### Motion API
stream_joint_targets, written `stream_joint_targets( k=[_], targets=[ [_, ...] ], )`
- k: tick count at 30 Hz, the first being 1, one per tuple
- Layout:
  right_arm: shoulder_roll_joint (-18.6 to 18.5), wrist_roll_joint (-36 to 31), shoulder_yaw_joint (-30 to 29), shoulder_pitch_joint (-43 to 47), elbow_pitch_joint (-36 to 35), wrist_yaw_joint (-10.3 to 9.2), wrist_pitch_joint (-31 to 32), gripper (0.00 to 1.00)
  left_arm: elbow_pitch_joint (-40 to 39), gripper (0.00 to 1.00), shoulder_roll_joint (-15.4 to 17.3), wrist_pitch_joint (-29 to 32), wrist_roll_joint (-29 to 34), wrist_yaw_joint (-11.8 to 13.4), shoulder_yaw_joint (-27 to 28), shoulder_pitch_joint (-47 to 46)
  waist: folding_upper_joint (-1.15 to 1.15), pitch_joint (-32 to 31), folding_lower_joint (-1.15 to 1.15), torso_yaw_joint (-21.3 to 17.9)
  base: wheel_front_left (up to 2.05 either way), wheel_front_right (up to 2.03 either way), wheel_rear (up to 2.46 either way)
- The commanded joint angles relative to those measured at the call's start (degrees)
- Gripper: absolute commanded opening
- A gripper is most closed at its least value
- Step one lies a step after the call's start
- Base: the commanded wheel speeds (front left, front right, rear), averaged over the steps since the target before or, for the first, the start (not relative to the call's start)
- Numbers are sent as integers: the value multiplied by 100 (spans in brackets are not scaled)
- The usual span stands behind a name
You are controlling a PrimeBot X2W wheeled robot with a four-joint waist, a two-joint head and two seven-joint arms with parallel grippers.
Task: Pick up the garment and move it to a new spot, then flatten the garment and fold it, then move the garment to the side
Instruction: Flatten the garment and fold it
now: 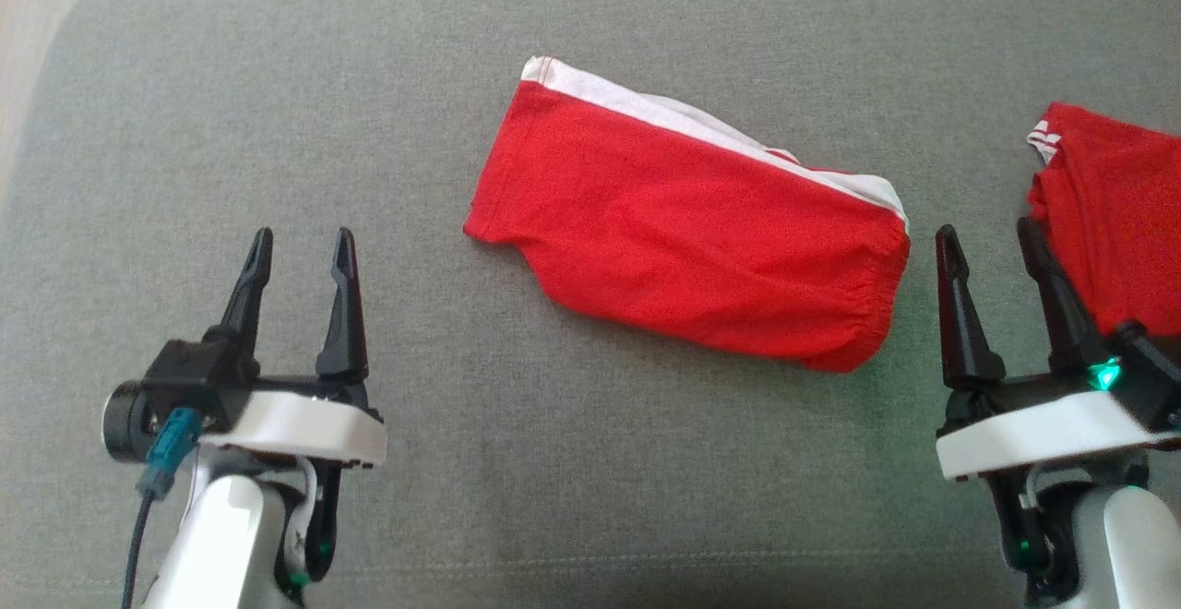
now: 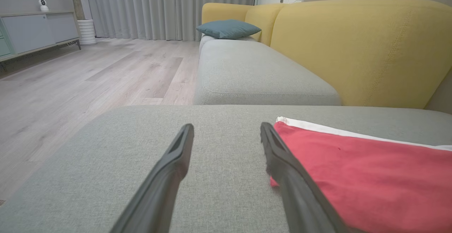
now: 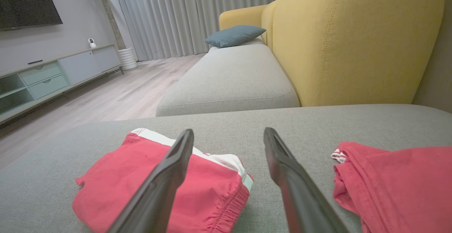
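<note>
Left pincer (image 1: pixel 304 238) agape near folded red shorts (image 1: pixel 683 231).

The place is looking like the living room of a home. A yellow sofa back (image 3: pixel 353 42) is rising behind wide grey seat cushions (image 3: pixel 229 81), with a teal pillow (image 3: pixel 235 35) resting at the far end. Pale grey curtains (image 3: pixel 190 14) are hanging down to light wood flooring (image 3: pixel 134 95). A low media cabinet (image 3: pixel 53 74) with drawers is standing along the wall beneath what seems to be a dark wall-mounted television (image 3: pixel 28 1), only partly showing. A plant in a white ribbed pot (image 3: pixel 127 58) is standing beside the curtains. A folded red garment (image 1: pixel 683 231) is lying on the near cushion.
</note>
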Motion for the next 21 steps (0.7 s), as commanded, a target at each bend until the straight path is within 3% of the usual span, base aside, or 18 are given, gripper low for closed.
stream_joint_targets(
  k=[1, 16, 21],
  targets=[
    [6, -40, 106, -44, -233, 37, 11, 100, -225, 100, 128, 5, -20, 32, 199, -158, 0, -14, 0, 3, 0, 0, 0],
    [42, -92, 81, -15, -385, 37, 123, 100, -235, 100, 166, 77, -89, 9, 107, -163, 0, 38, 0, 26, 0, 0, 0],
    [48, -91, 97, -84, -447, 37, 160, 100, -83, 100, 149, 271, -42, -215, -154, -616, 0, 236, 0, 15, 0, 0, 0]
  ],
)
